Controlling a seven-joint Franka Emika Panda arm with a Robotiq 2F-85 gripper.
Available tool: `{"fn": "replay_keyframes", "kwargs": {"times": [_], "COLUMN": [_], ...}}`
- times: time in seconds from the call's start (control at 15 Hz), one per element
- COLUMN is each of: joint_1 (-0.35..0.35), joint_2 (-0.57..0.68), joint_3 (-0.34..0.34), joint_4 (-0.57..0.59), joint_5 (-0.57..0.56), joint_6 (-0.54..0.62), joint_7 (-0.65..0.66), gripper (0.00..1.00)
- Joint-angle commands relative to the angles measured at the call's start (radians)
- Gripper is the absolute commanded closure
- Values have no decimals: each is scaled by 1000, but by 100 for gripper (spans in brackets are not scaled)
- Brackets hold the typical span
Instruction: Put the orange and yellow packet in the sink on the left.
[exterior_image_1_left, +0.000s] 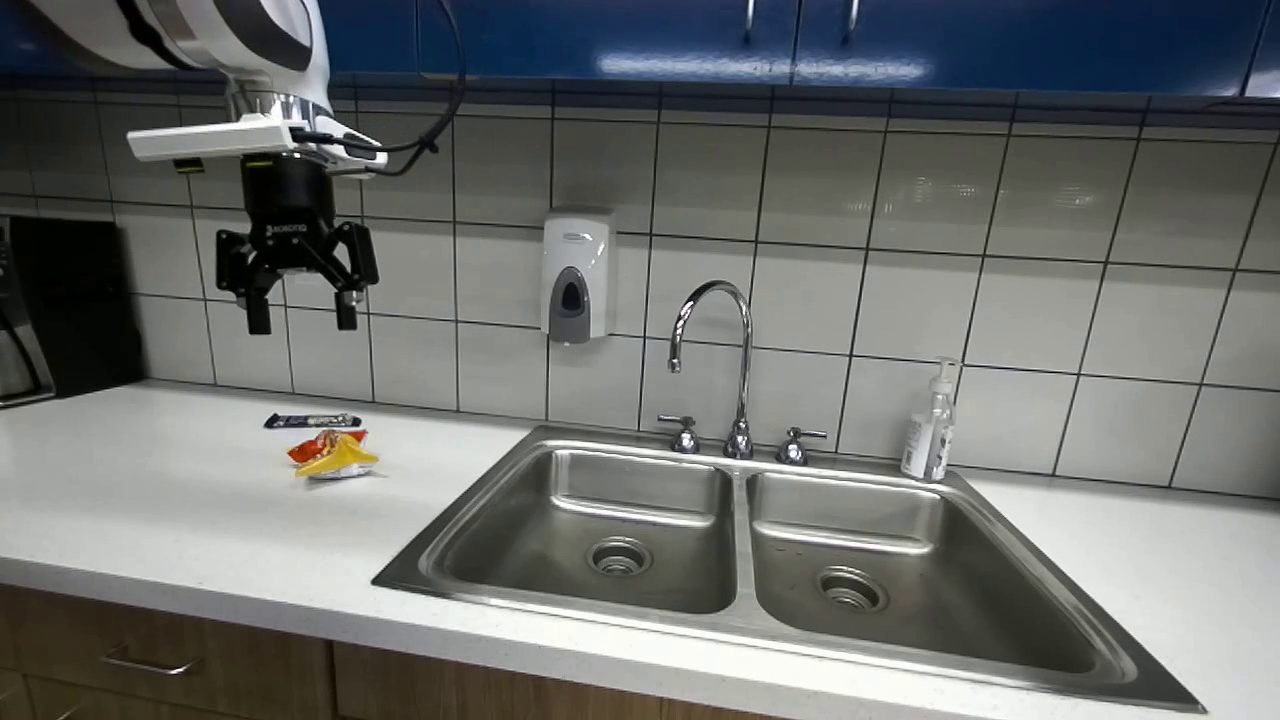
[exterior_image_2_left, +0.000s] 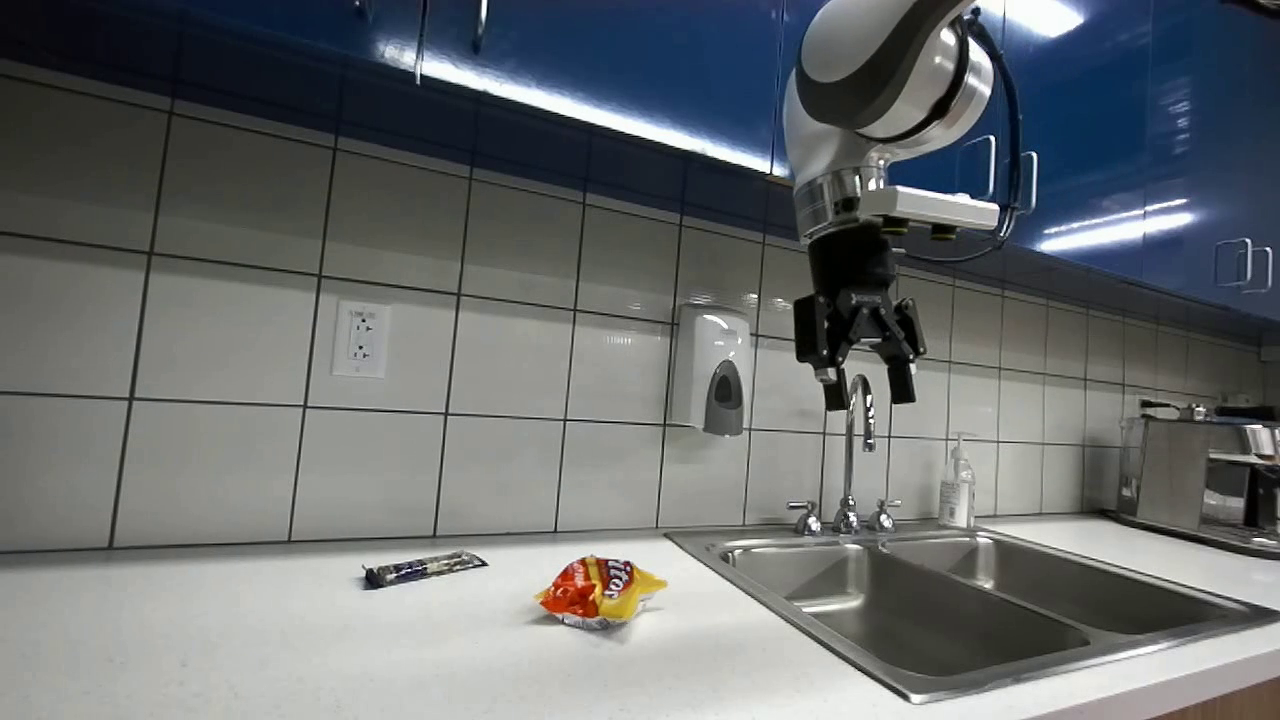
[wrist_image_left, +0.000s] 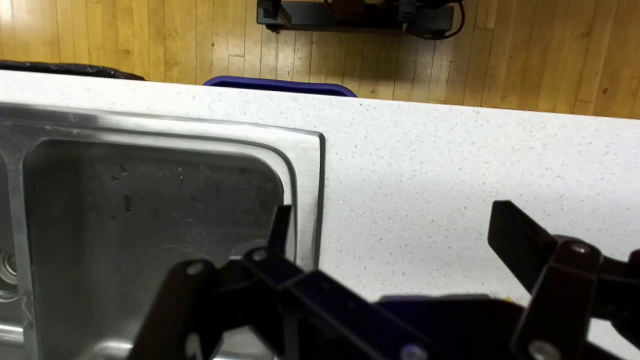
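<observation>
The orange and yellow packet lies crumpled on the white counter left of the sink, in both exterior views (exterior_image_1_left: 340, 457) (exterior_image_2_left: 598, 592). In the wrist view only a tiny yellow tip of it (wrist_image_left: 508, 299) shows beside the gripper's body. The sink's left basin (exterior_image_1_left: 640, 515) holds nothing but its drain; this basin also shows in an exterior view (exterior_image_2_left: 930, 615) and at left in the wrist view (wrist_image_left: 150, 200). My gripper is open and empty, high above the counter in both exterior views (exterior_image_1_left: 303, 322) (exterior_image_2_left: 869, 400). In the wrist view its fingers (wrist_image_left: 392, 220) are wide apart.
A dark slim wrapper (exterior_image_1_left: 312, 421) lies behind the packet; it also shows in an exterior view (exterior_image_2_left: 425, 568). The faucet (exterior_image_1_left: 742, 370) rises behind the sink. A soap bottle (exterior_image_1_left: 930, 435) stands at the back right. A wall dispenser (exterior_image_1_left: 578, 275) hangs above.
</observation>
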Motion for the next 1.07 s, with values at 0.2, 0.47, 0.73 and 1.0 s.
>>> {"fn": "replay_keyframes", "kwargs": {"times": [0.2,0.47,0.73,1.0], "joint_1": [30,39,50,66], "joint_2": [97,175,248,318], "joint_3": [18,22,33,47], "joint_4": [21,47,84,138], "joint_5": [-18,-21,-36,-67], "joint_6": [115,174,206,214], "joint_7": [-104,-152,-199,-243], "gripper": [0,0,0,0]}}
